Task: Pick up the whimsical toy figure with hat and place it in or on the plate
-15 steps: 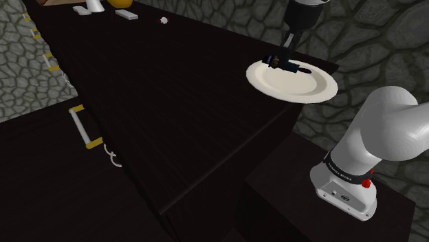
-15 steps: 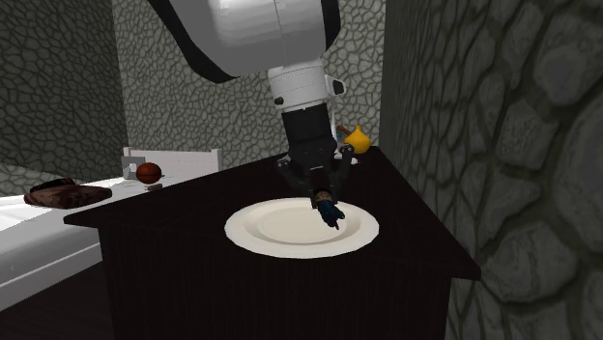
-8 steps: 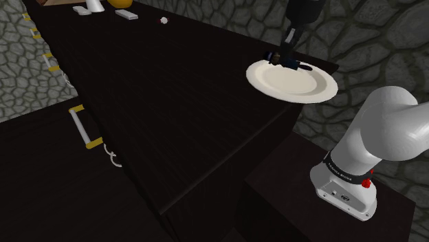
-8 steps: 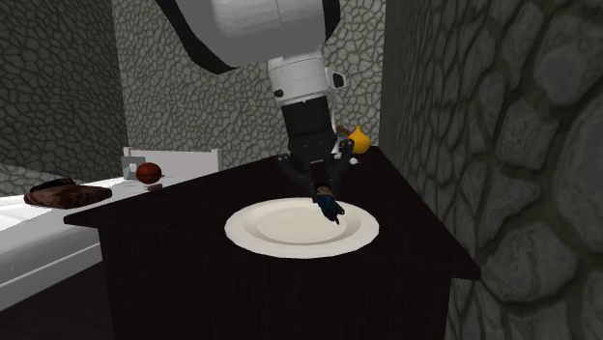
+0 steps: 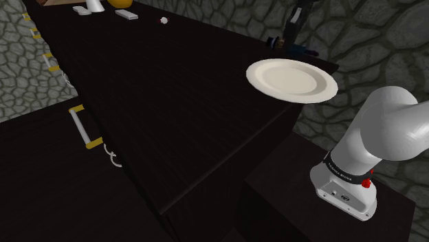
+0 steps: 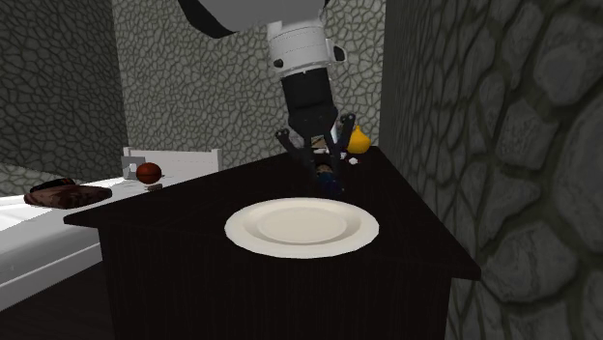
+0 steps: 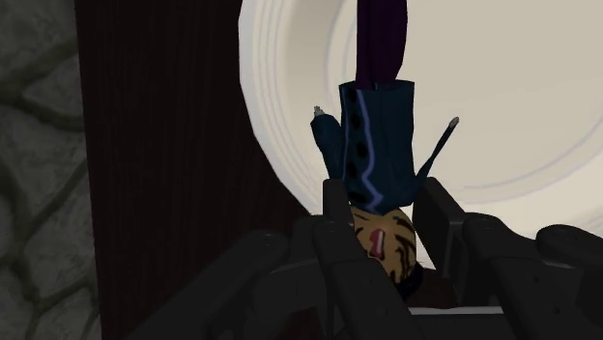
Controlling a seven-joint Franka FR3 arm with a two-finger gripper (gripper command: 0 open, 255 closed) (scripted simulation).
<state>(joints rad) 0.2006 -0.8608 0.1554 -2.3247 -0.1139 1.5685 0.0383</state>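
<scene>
Here the jaws clasp the toy figure (image 7: pixel 375 159) — blue coat, purple legs.

Dim, flat render light; pale plate (image 5: pixel 292 80) the brightest patch against the dark countertop (image 5: pixel 172 103).

The end effector (image 7: pixel 385 203) grips the toy figure (image 7: pixel 373 135), white plate (image 7: pixel 512 87) beyond it.

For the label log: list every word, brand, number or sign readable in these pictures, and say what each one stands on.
No text can be read anywhere.
The toy figure, held in the claw: a pale line and dark dots on its coat, no lettering.
The plate: plain, unmarked.
The dark band at the arm's base: any marking is too small to read.
</scene>
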